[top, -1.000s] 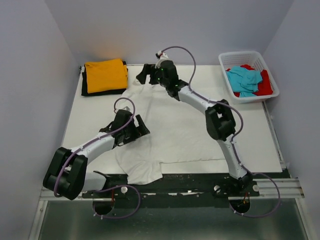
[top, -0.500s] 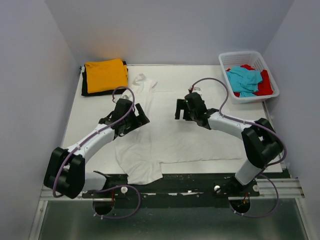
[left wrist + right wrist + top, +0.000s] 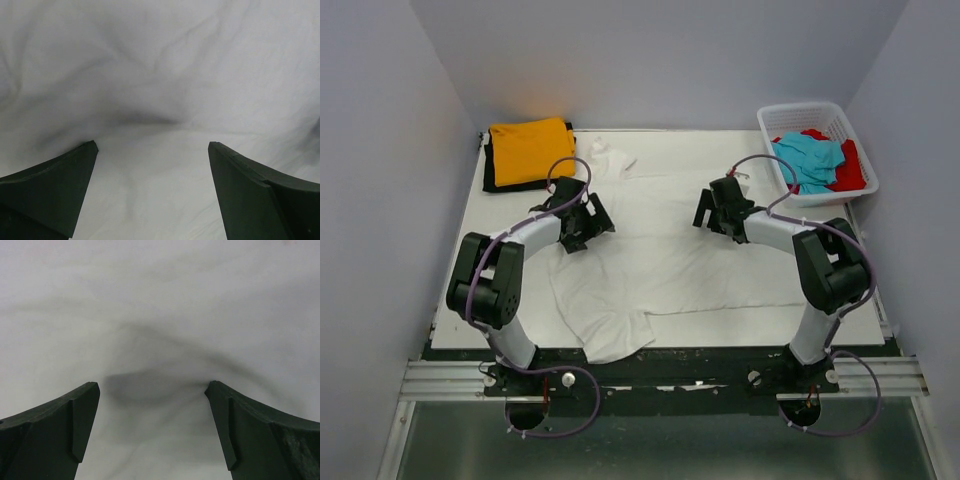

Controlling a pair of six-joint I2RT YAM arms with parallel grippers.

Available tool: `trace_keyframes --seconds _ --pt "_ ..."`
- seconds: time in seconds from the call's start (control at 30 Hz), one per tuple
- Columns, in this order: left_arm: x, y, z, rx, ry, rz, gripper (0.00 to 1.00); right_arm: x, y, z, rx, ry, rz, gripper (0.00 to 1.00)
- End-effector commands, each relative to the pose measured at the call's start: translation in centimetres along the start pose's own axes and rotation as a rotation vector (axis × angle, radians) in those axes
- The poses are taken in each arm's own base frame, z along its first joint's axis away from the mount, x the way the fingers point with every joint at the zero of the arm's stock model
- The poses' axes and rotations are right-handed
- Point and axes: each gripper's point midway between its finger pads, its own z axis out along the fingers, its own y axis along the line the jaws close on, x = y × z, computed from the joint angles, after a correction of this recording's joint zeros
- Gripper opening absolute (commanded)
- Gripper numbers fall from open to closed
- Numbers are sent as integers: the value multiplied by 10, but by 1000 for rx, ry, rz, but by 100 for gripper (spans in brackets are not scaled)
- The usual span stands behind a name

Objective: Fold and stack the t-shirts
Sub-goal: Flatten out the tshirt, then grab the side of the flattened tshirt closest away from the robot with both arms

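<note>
**Surface** [image 3: 485,260]: white and flat, with both arm bases at its near edge.

**White shirt** [image 3: 665,265]: the largest item. It lies spread and wrinkled over the middle of the surface. A rumpled part sits at the far end, just beside the orange shirt. A loose lobe at near left reaches the near edge of the surface.

**Orange shirt** [image 3: 530,148]: folded, in the far-left corner of the surface, lying on top of the black shirt.

**Black shirt** [image 3: 492,184]: folded under the orange one. Only its left and near margins show.

**Basket** [image 3: 772,128]: white lattice plastic, in the far-right corner. It holds two crumpled shirts.

**Turquoise shirt** [image 3: 808,160]: in the basket, uppermost, toward its left side.

**Red shirt** [image 3: 851,172]: in the basket, partly beneath the turquoise one and showing on the right.

**Left gripper** [image 3: 584,214]: over the left part of the white shirt, near its far end. It is released, with its dark fingers [image 3: 55,185] spread wide and nothing between them. The wrist view shows only creased white cloth below. Whether the tips touch the cloth cannot be told.

**Right gripper** [image 3: 712,207]: over the right part of the white shirt, roughly level with the left gripper and well apart from it. It is released, with its fingers [image 3: 250,430] wide and empty. White cloth with a shaded crease fills the gap. Contact with the cloth cannot be told.
</note>
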Motion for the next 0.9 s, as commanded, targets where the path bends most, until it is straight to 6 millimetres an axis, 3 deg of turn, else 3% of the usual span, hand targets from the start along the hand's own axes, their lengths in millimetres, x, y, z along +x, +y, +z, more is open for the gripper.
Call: trace_keyframes --seconds 0.0,0.17,0.3,0.43,0.53,0.6,0.63,0.73,0.87 --pt "-3 9 17 -18 72 -13 99 21 -19 26 65 83 18 100" --pt "-19 2 25 -35 97 -12 99 14 -20 34 72 87 30 100" --pt "-30 -8 19 2 79 -3 99 -3 -11 23 36 53 24 100" --pt "-52 -21 -16 -2 -21 60 99 -36 1 -6 -25 -26 41 100" --pt "-47 -30 -52 9 -94 108 99 -53 -1 -38 -53 -100 94 100" --pt "-26 -33 -74 22 -104 140 99 -56 -8 -60 -62 -144 138 100" --pt "21 -17 -98 -30 -91 175 99 -48 -31 -85 -26 -197 222 100" --pt "86 3 -114 -59 1 251 99 -41 -39 -101 -44 -217 210 100" --pt "166 46 -135 -160 138 363 99 -35 -51 -112 -18 -226 251 100"
